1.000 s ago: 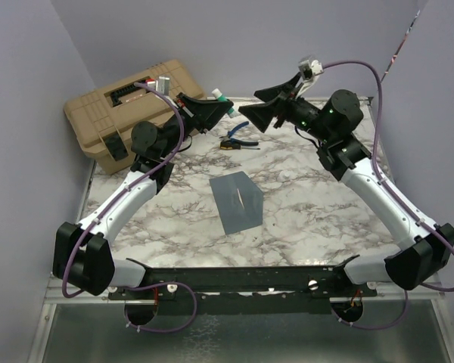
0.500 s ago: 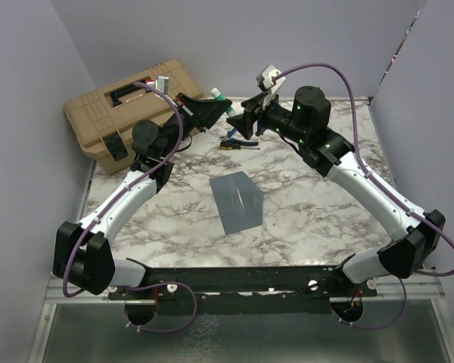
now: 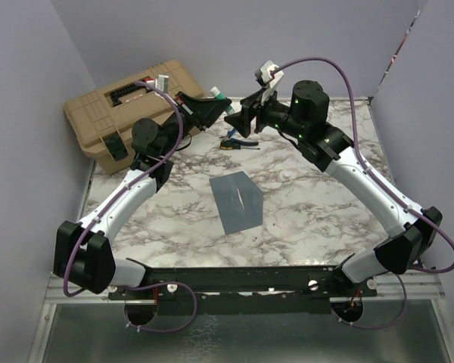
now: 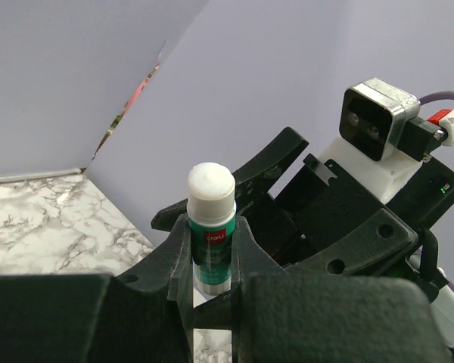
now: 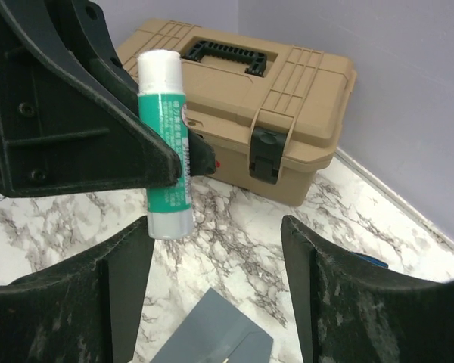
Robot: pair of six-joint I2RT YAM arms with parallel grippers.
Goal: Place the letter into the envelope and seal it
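The marble table point(image 3: 325, 212) carries a tan toolbox point(image 3: 129, 106) at its far left corner. The blue-grey envelope point(image 3: 237, 200) lies flat mid-table, well apart from both grippers. At the back, the left gripper point(image 4: 212, 257) pinches a green glue stick point(image 4: 210, 234), white end up. The right gripper point(image 5: 216, 227) faces it close by, fingers spread wide.

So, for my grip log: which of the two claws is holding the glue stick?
The left claw: it is clamped on the green body of the glue stick. The right claw stands open, facing it, holding nothing.
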